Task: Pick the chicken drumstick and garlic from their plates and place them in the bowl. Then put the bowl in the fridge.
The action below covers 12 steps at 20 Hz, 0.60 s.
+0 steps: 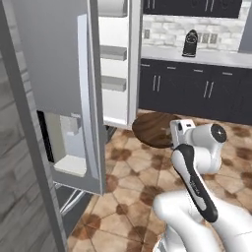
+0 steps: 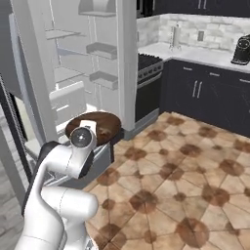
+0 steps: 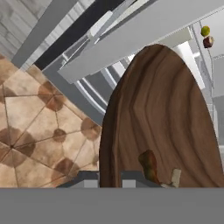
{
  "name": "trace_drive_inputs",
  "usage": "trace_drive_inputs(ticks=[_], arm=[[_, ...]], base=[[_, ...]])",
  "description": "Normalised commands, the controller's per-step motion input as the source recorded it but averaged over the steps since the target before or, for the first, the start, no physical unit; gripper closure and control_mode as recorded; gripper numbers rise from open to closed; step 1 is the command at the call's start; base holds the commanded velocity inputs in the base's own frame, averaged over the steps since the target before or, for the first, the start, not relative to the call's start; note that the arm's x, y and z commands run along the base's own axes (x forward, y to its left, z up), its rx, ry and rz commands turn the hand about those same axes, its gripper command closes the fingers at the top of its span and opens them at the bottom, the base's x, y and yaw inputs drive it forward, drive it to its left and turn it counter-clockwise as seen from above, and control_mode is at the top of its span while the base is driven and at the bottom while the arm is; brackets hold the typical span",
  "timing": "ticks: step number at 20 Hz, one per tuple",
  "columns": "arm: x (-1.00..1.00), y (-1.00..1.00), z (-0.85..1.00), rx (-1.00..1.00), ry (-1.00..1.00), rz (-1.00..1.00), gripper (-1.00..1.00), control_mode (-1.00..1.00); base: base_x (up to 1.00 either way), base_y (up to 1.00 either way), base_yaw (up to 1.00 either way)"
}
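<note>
The white arm (image 1: 197, 167) rises nearest the camera, elbow bent, forearm reaching forward toward the fridge (image 1: 115, 64). Its gripper (image 3: 109, 181) is clenched on the near rim of the bowl (image 3: 162, 113), holding it above the floor in front of the fridge opening. In the hand view the chicken drumstick (image 3: 148, 165) lies in the bowl close to the gripper, and the garlic (image 3: 176, 176) sits just beside it, also inside the bowl. The fridge door (image 1: 59, 74) stands open to the left of the bowl, its dispenser recess (image 1: 66, 140) showing. Inside the fridge are white walls and grey shelves (image 2: 102, 78). The floor (image 2: 185, 176) before the fridge is brown patterned tile. To the right of the fridge run dark cabinets (image 1: 197, 88) under a pale bench (image 1: 197, 56) carrying a black coffee machine (image 1: 190, 43). Nothing stands between the bowl and the fridge opening.
</note>
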Motion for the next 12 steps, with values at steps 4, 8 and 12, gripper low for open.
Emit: trace_drive_inputs(ticks=[4, 8, 12], arm=[[0.00, 0.00, 0.00, 0.00, 0.00, 0.00, 1.00, 1.00], [0.00, 0.00, 0.00, 0.00, 0.00, 0.00, 1.00, 1.00], [0.00, 0.00, 0.00, 0.00, 0.00, 0.00, 1.00, 1.00]], base=[[0.35, -0.50, 0.21], [0.17, -0.40, 0.28], [0.04, -0.28, 0.53]])
